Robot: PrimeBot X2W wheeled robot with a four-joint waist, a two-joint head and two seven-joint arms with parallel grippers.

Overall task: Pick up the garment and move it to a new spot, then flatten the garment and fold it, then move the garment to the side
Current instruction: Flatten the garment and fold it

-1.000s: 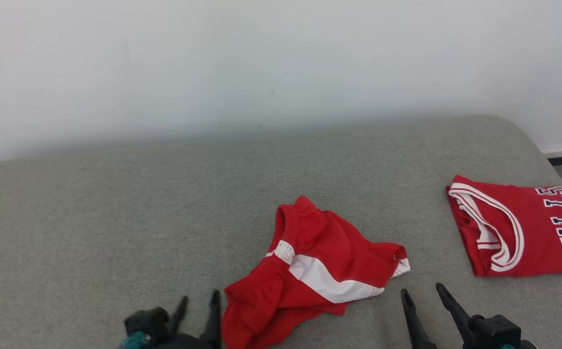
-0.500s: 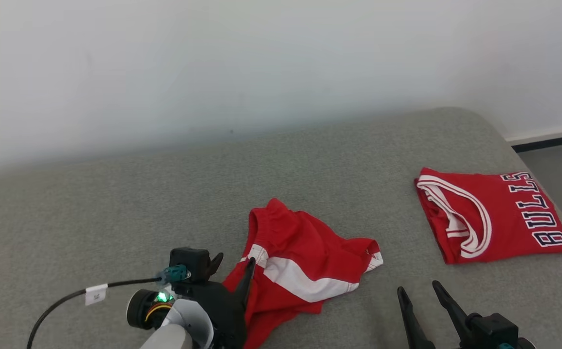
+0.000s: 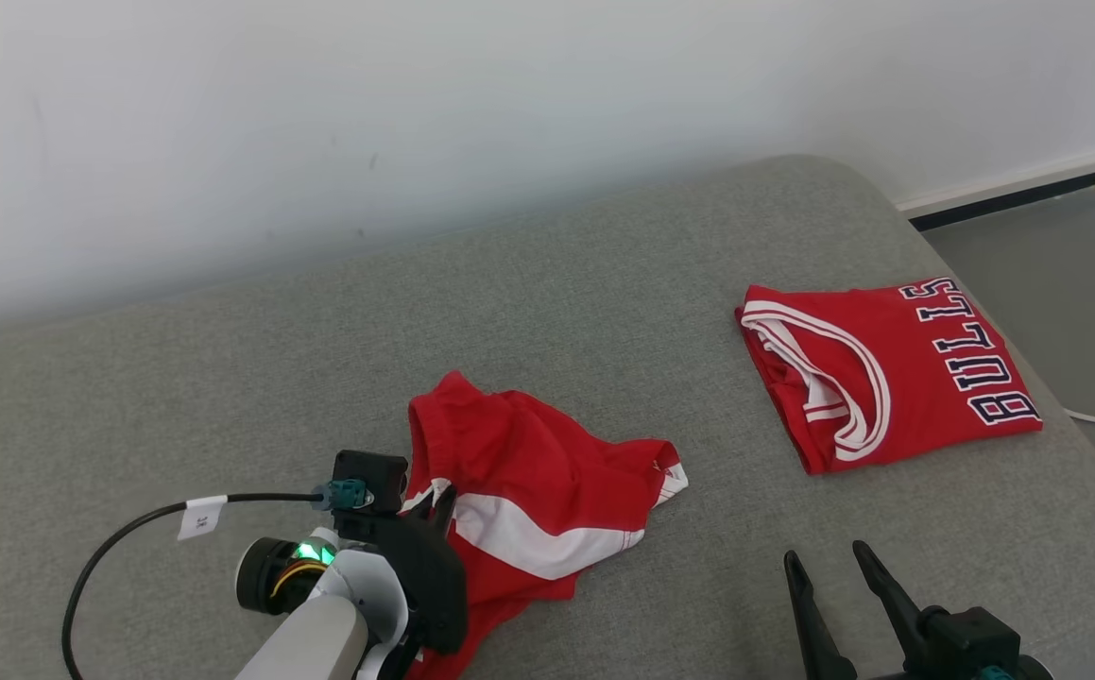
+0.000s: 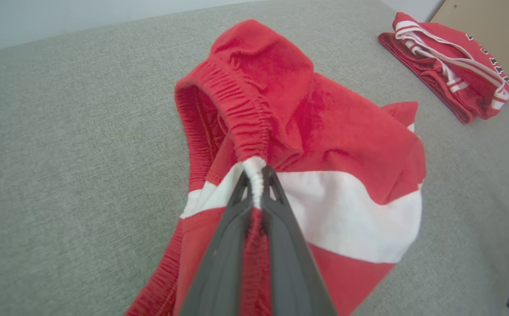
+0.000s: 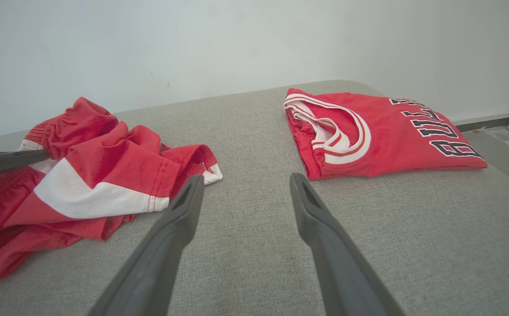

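Observation:
The garment, crumpled red shorts (image 3: 547, 463) with a white stripe, lies on the grey cushion (image 3: 226, 378) near its front middle. My left gripper (image 3: 434, 505) is at the shorts' left side. In the left wrist view its fingers (image 4: 236, 210) are shut on the white part of the gathered waistband, with the shorts (image 4: 324, 131) bunched beyond them. My right gripper (image 3: 826, 557) stands open at the lower right, a little off the shorts' right corner, with nothing between its fingers (image 5: 184, 206). The right wrist view has the shorts (image 5: 92, 175) at its left.
A folded red jersey (image 3: 897, 368) with BULLS lettering lies at the cushion's right end, near the edge. Grey floor (image 3: 1057, 236) lies beyond that edge, and a white wall runs behind. A black cable (image 3: 131, 529) trails from my left wrist.
The head camera has turned, shifting the whole picture. My left arm has come forward onto the shorts and its fingers have closed on the waistband. The right gripper stays open in place.

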